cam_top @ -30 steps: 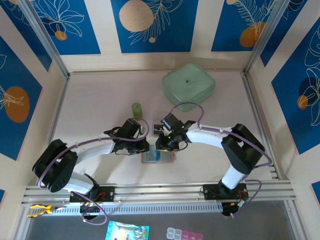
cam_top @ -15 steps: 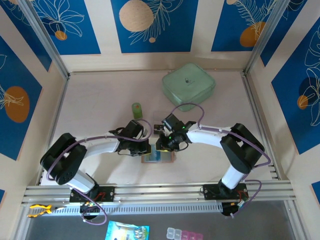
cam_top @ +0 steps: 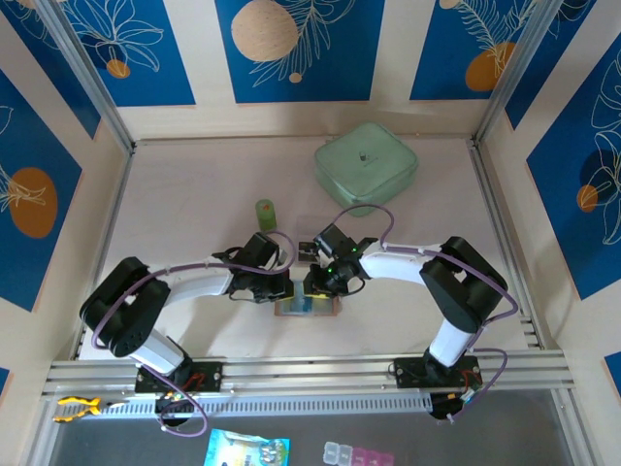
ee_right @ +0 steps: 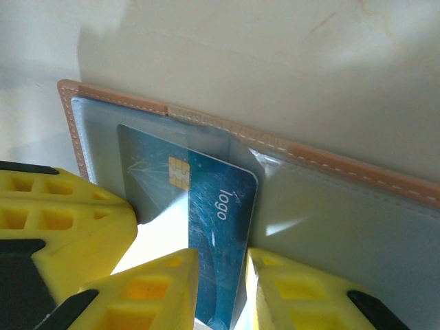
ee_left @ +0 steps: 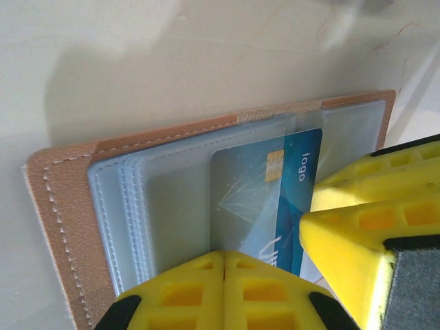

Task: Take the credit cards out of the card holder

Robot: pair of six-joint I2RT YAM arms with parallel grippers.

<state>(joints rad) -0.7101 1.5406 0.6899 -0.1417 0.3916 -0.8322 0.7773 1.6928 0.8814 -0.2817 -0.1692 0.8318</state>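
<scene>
Left pincer [ee_left: 223, 265] has just finished closing. In its wrist view the two yellow fingertips meet with no gap, at the near edge of the card holder [ee_left: 65, 227], right against the clear sleeves [ee_left: 165, 206]. Whether a sleeve edge is nipped between them cannot be told. Over the last second the left arm has also drawn in from the top view's left, bringing this pincer down beside the holder.

The right pincer [ee_right: 221, 278] has barely altered. Its fingers stand a little apart over the blue credit card [ee_left: 265, 199], whose face shows in the gap between them. One finger overlaps the card's side, but whether it presses on the card is not clear.

The holder has not shifted. It lies open and flat on the bench [ee_left: 137, 55] between the two arms, grey-blue inside up. The card sits partly under a clear sleeve, its chip end toward the holder's stitched far edge.

The closed left pincer probably steadies the holder, so the right one may work the card out. The blue card is not out yet.
</scene>
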